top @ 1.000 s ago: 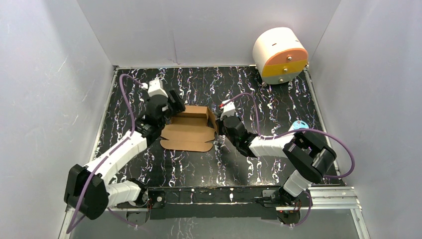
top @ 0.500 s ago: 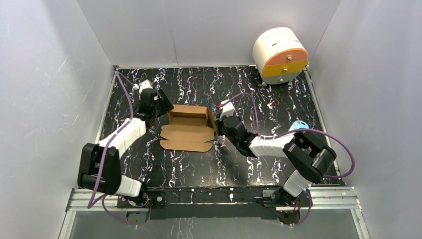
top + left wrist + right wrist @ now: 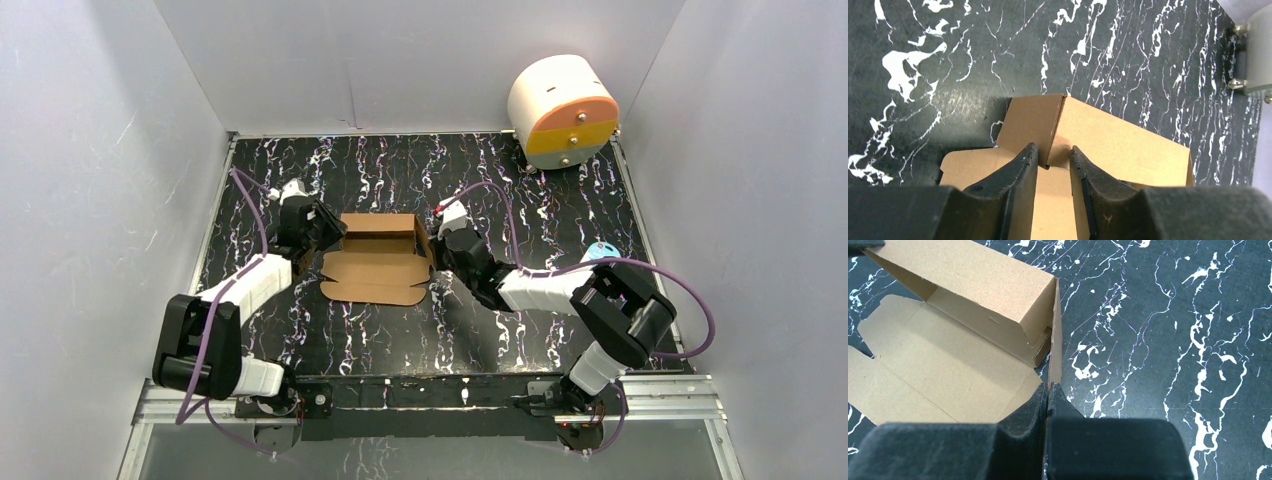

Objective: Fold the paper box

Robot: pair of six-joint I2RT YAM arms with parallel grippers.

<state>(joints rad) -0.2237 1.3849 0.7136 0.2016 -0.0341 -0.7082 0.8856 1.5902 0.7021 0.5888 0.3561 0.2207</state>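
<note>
The paper box (image 3: pixel 382 255) is brown cardboard, half folded, with its back and side walls raised and its front flap flat on the black marbled table. My left gripper (image 3: pixel 330 233) is at the box's left wall; in the left wrist view its gripper (image 3: pixel 1053 152) is slightly open and straddles that wall's edge (image 3: pixel 1050 132). My right gripper (image 3: pixel 437 250) is at the box's right wall; in the right wrist view the gripper (image 3: pixel 1049 386) is shut on the thin edge of that wall (image 3: pixel 1055 335).
A white cylinder with an orange-and-yellow face (image 3: pixel 562 110) stands at the back right corner. A small light-blue object (image 3: pixel 599 250) lies by the right arm. Grey walls enclose the table on three sides.
My left arm has pulled back from above the box and come down to the box's left wall. The right gripper has kept its hold on the right wall.
</note>
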